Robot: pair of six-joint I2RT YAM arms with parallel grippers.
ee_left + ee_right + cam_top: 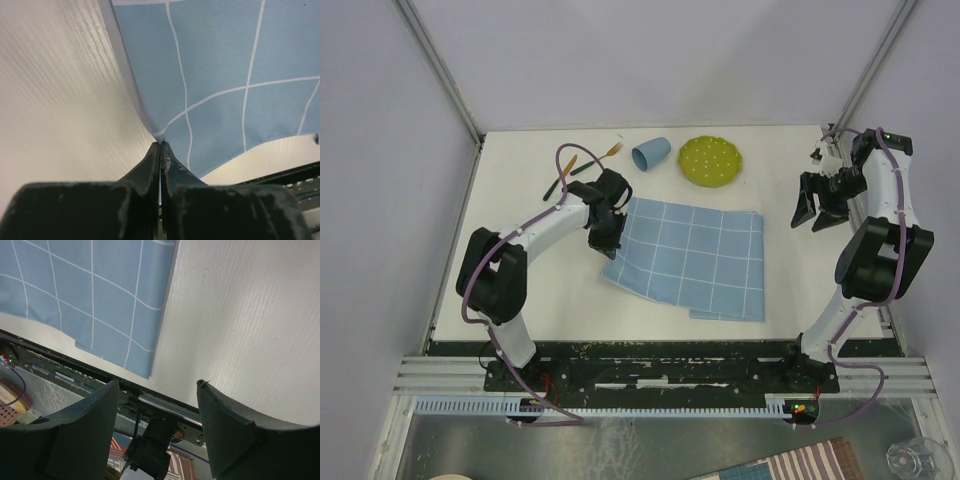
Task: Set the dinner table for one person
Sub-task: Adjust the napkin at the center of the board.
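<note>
left hand (160, 145) pinching the blue grid cloth (225, 75) by its edge, lower centre of frame; soft, light, floppy, so best gripped at edges or corners. right hand (156, 385) spread, empty.

White worktop (790, 290), left end effector (603, 238) down at the left edge of a light-blue grid cloth (700, 255), right end effector (812, 216) well apart to the right, jaws spread, blue cup (650, 153) on its side beside a green plate (710, 160), two utensils (592, 162) near the far edge.
</note>
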